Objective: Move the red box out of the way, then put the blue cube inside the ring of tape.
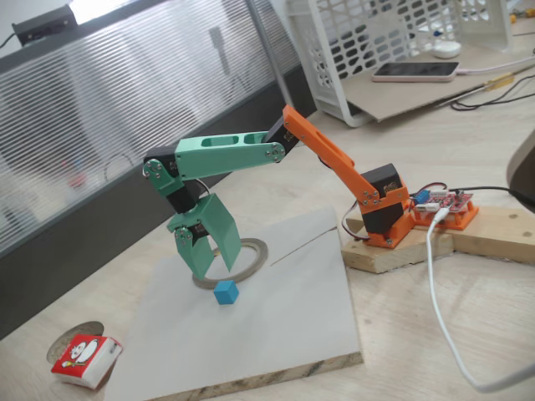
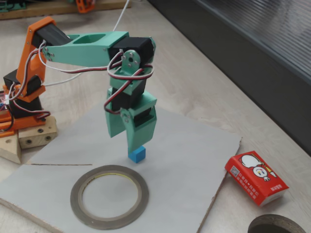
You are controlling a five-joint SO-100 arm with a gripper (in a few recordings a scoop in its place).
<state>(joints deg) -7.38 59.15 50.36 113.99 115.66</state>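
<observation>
The blue cube [image 1: 226, 292] [image 2: 137, 154] sits on a pale board, just outside the ring of tape [image 1: 255, 255] [image 2: 109, 195], which lies flat on the same board. My green gripper [image 1: 214, 269] [image 2: 130, 141] points down and hovers just above the cube. Its jaws are partly open with nothing between them. In a fixed view it hides part of the ring. The red box [image 1: 86, 359] [image 2: 256, 177] lies on the wooden table off the board's corner, well away from the gripper.
A round dark roll of tape lies on the tabletop beside the box. The pale board [image 1: 284, 326] [image 2: 194, 141] has a thick edge. The arm's orange base [image 1: 384, 209] [image 2: 24, 92] stands on wooden blocks with cables nearby. A white basket [image 1: 376, 50] sits at the back.
</observation>
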